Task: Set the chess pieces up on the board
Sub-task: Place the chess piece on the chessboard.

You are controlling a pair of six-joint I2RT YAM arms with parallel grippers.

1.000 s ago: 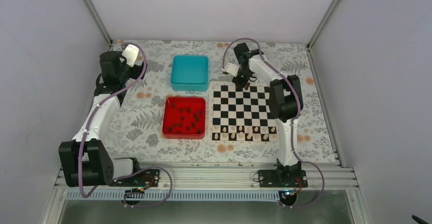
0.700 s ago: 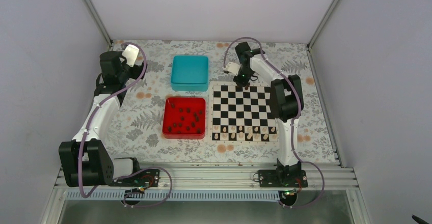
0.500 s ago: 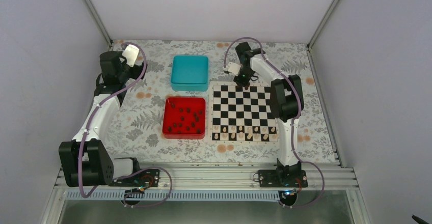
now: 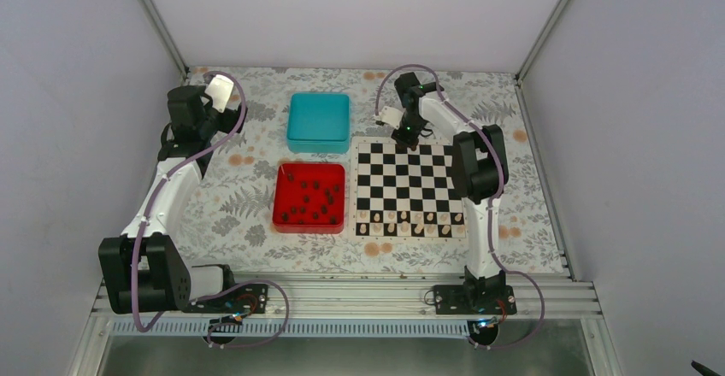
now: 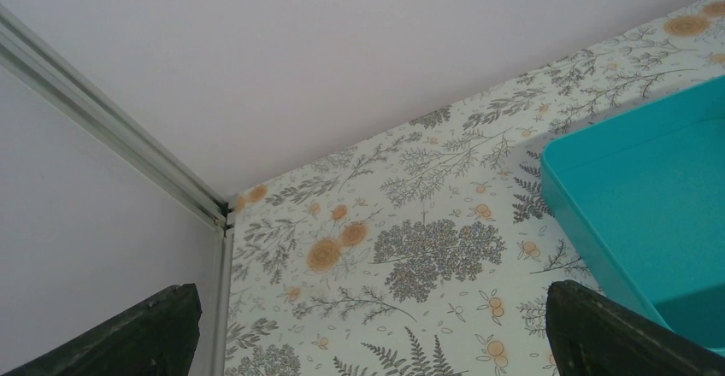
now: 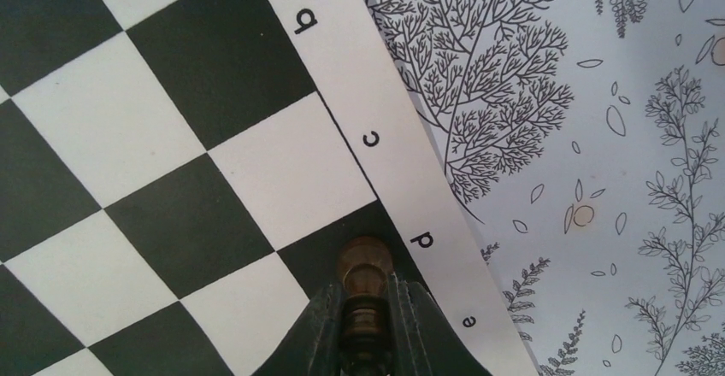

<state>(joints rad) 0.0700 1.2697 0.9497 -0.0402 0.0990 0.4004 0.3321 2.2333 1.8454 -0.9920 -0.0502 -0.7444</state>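
Note:
The black-and-white board (image 4: 409,184) lies right of centre. My right gripper (image 4: 411,143) is over its far edge, shut on a dark brown chess piece (image 6: 365,280). The piece stands on the black square by the border letter d (image 6: 421,240). Several more dark pieces (image 4: 312,196) lie in the red tray (image 4: 285,222). Pale pieces (image 4: 402,222) line the board's near rows. My left gripper (image 5: 368,342) is open and empty, high over the back left table; only its two dark fingertips (image 5: 128,333) show in the left wrist view.
A teal box (image 4: 319,121) stands behind the red tray, its edge also in the left wrist view (image 5: 650,205). A metal frame post (image 5: 111,137) and walls close the back left corner. The floral tablecloth (image 6: 598,137) lies beyond the board's border.

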